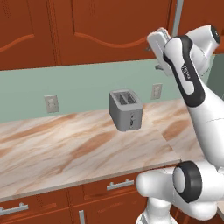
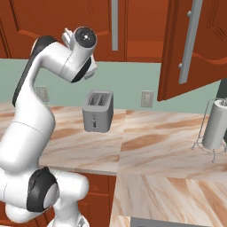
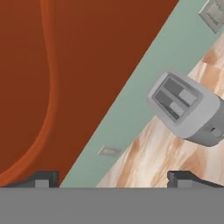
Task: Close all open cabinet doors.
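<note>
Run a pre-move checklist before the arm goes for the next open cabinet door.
1. Gripper open and holding nothing: ok.
2. Open cabinet door located, swung out at the right in the right base view: ok.
3. Its silver bar handle in plain sight: ok.
4. Toaster stands on the counter, well below the door: ok.
5. Paper towel roll close under the door's swing: cannot tell.
6. All doors shut: not ok.
</note>
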